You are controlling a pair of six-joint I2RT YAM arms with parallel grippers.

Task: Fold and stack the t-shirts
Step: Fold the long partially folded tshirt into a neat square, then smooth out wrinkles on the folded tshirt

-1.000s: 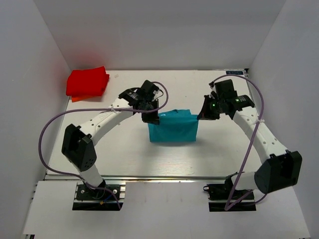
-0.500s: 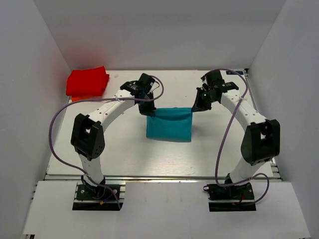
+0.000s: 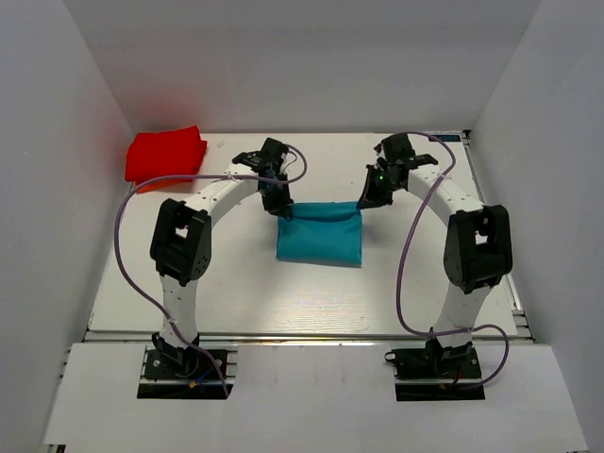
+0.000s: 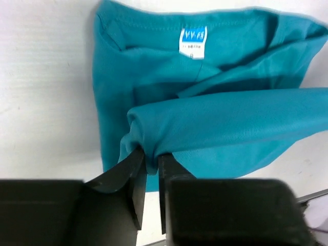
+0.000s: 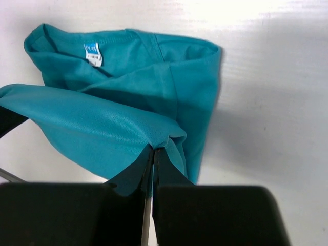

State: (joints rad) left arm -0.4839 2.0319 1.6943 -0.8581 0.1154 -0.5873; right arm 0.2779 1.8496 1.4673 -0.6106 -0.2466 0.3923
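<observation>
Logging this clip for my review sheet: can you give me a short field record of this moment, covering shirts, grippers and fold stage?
teal t-shirt: mid-table, partly folded, one fold held up between both grippers
neck label: white, showing on the lower layer
left gripper: shut on the fold's left end
right gripper: shut on the fold's right end
red t-shirt: folded, far-left corner of the table, apart from the teal one
stack: not yet made
</observation>
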